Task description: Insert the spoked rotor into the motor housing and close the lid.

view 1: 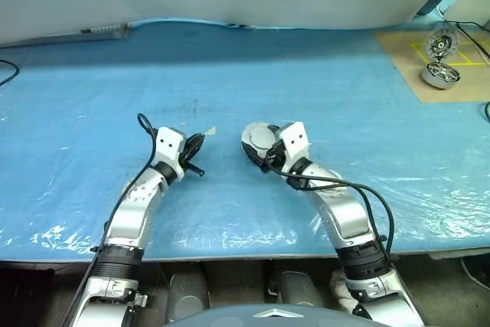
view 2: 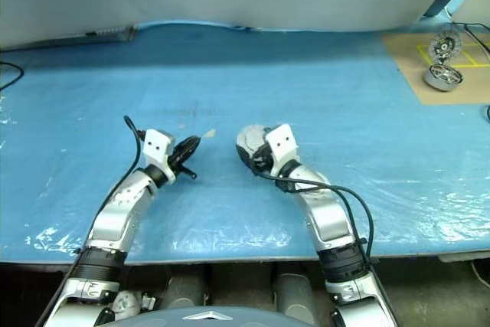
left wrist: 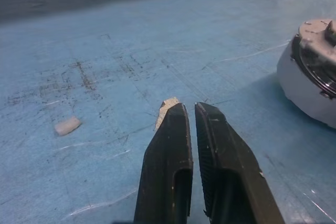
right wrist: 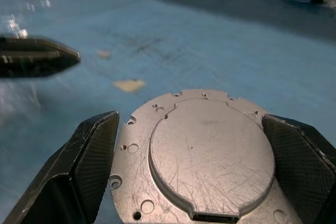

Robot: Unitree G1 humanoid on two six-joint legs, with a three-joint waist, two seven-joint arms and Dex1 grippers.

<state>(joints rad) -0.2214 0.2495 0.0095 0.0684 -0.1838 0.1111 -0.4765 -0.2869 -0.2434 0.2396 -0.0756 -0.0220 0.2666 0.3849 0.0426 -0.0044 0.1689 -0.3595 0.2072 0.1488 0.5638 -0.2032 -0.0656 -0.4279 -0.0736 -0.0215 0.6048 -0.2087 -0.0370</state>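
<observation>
Left arm reaches forward over the blue mat, wrist turned inward. Left gripper is level and nearly closed, with a thin slit between its fingers and nothing in it.

Right arm reaches forward, wrist turned inward toward the left one. Right gripper is spread wide, one finger on each side of the rotor, gripping it by the rim above the mat, flat face to the wrist camera. The two grippers are near each other, not touching.

Count:
- 1 rotor.
- 1 housing on the brown board, far right, well apart from both grippers.
- 1 lid, standing open behind it.
- 2 pale scraps on the mat.
</observation>
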